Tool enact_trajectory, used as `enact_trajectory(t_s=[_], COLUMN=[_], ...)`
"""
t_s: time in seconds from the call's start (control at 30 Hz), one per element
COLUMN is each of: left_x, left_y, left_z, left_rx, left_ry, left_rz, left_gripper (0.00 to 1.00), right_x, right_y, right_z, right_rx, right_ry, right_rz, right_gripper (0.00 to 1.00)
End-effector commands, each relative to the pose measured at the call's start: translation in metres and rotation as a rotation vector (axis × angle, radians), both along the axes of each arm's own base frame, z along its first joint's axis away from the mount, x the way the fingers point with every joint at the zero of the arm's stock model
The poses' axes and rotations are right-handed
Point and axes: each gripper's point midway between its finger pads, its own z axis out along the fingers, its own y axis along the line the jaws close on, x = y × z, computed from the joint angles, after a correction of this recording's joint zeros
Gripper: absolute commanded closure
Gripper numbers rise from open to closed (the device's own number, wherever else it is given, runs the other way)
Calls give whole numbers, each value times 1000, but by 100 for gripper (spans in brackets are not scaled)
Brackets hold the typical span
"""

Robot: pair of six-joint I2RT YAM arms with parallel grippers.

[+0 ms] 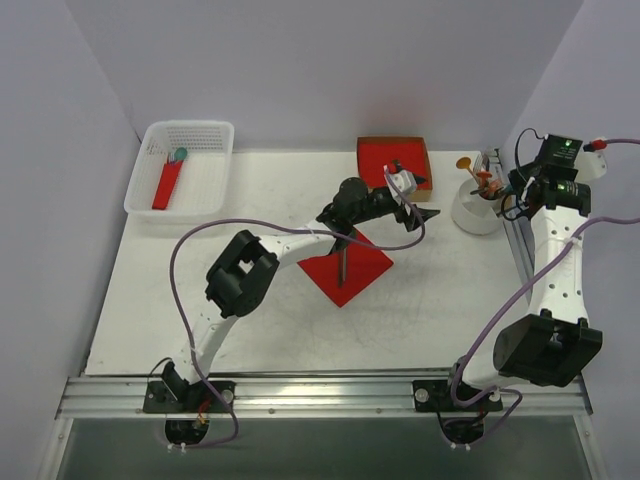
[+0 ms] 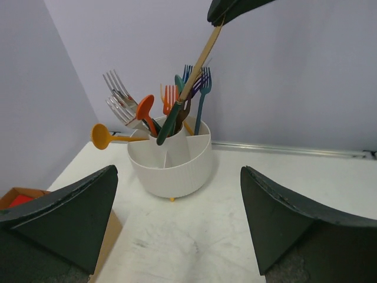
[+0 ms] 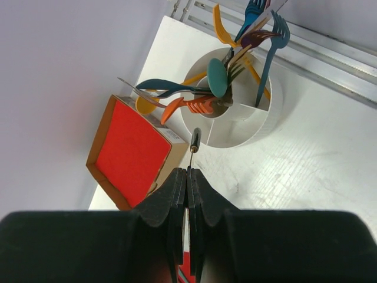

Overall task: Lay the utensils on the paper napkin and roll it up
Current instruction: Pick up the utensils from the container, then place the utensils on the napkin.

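White tabletop (image 1: pixel 200 300). Right gripper (image 3: pixel 188 171) pinches a slim utensil (image 3: pixel 195 138) tightly, its tip just beside the white cutlery cup (image 3: pixel 259 127). Left gripper (image 2: pixel 178 169) gapes wide, empty, facing that cup.

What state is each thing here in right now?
Left gripper: open, empty.
Right gripper: shut on a slim utensil.
Paper napkin: flat, unrolled.
Dark utensil: lying on the napkin.
Cutlery cup: upright, filled.
Red roll: lying in the basket.
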Motion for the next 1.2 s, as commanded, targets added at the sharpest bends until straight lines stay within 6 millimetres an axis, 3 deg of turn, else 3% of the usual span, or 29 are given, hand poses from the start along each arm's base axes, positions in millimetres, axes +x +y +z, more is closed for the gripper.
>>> enact_trajectory(t_s=[0.0, 0.3, 0.63, 0.83, 1.07, 1.17], left_x=[-9, -24, -14, -2, 9, 14], left_y=[-15, -42, -66, -63, -61, -61], left_z=[14, 6, -10, 2, 7, 5], left_rx=[41, 105, 122, 105, 98, 99], left_ry=[-220, -466, -442, -440, -438, -431], left_rz=[-22, -57, -47, 31, 74, 90], left_gripper=[6, 6, 2, 0, 19, 20], right_x=[-12, -22, -28, -29, -30, -30], right_y=[0, 19, 47, 59, 75, 81], right_z=[23, 22, 31, 34, 33, 33], right_rx=[-30, 11, 55, 70, 85, 89], right_ry=[-27, -35, -56, -61, -63, -64], right_rz=[11, 77, 178, 219, 258, 269], right_gripper=[100, 100, 100, 100, 100, 100])
